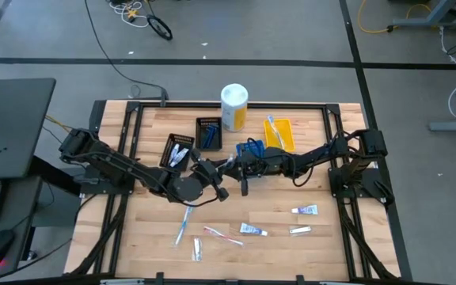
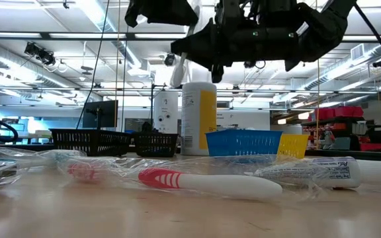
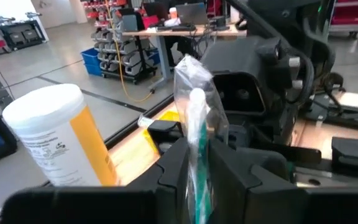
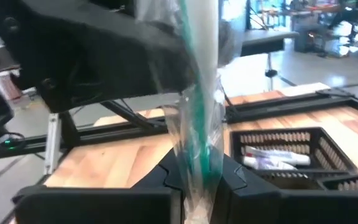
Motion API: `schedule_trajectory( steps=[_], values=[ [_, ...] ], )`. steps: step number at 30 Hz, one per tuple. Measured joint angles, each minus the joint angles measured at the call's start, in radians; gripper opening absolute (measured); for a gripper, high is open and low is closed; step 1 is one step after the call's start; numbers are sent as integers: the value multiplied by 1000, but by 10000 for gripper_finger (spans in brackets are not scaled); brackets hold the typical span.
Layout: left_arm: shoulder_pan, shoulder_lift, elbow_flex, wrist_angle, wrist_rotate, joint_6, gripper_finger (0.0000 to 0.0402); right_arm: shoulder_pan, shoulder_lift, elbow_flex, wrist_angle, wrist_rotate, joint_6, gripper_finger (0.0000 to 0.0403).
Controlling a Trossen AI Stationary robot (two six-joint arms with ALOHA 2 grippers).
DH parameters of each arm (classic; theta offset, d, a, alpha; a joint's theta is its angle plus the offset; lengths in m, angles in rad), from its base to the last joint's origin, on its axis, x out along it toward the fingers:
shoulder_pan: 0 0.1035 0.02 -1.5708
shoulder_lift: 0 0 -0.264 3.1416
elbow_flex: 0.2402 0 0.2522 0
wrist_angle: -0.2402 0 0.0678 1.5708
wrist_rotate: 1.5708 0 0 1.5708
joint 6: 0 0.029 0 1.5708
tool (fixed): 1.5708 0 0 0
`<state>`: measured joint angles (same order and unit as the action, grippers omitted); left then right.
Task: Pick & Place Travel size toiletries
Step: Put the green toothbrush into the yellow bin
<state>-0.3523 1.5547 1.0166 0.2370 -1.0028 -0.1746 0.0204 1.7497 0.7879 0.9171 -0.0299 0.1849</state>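
A white-and-green toothbrush in a clear wrapper [image 3: 196, 118] is up in the air above the table's middle, between both grippers. My left gripper [image 1: 214, 169] and my right gripper [image 1: 240, 167] meet there, each shut on it. In the low view it shows as a pale slanted stick [image 2: 176, 71] under the dark arms. Other toiletries lie flat on the near half of the table: two toothbrushes [image 1: 183, 226] [image 1: 222, 235] and several small white tubes [image 1: 253, 229] [image 1: 305, 210]. My left gripper [image 3: 197, 171] pinches the wrapped toothbrush between its two fingers. The brush and its crinkled wrapper stick out past the fingertips to a rounded white end [image 3: 196, 96]. It is lifted clear of the table. My right gripper [image 4: 197, 180] pinches the same toothbrush, wrapper and all, on its green-striped shaft [image 4: 199, 124] between the two fingers. The shaft runs out beyond the fingertips toward the left gripper's dark body. Nothing of the brush touches the table.
The white-and-yellow canister [image 1: 233, 107] stands at the far edge. Near it sit two black trays [image 1: 176, 152] [image 1: 208, 133], a blue tray [image 1: 252, 148] and a yellow tray [image 1: 279, 133]. In the low view a pink toothbrush [image 2: 204, 182] and a tube [image 2: 329, 172] lie closest.
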Motion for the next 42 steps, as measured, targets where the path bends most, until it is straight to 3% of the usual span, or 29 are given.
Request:
schedule_trajectory(
  steps=[5, 9, 13, 16, 20, 28, 36, 42],
  values=[
    [0, 0, 0, -60, -2, -54, 110, 0, -94, 0, -236, 159, 17, 34],
    [-1, 0, 0, -78, 2, -53, 140, 0, -249, 0, -556, 407, 37, 34],
    [-1, 0, 0, -94, 10, -77, 159, -36, -421, 0, -876, 621, 151, 34],
    [-1, 0, 0, -94, 13, -96, 166, -107, -510, 0, -1116, 706, 296, 34],
    [-1, 0, 0, -93, 14, -102, 165, -242, -529, -6, -1315, 640, 428, 34],
    [0, 0, -1, -116, 14, -103, 162, -434, -448, -87, -1223, 430, 382, 34],
    [0, 0, -1, -126, 14, -108, 164, -468, -411, -106, -1224, 345, 311, 34],
    [0, 0, -1, -126, 18, -112, 164, -468, -409, -106, -1241, 341, 285, 41]
  ],
)
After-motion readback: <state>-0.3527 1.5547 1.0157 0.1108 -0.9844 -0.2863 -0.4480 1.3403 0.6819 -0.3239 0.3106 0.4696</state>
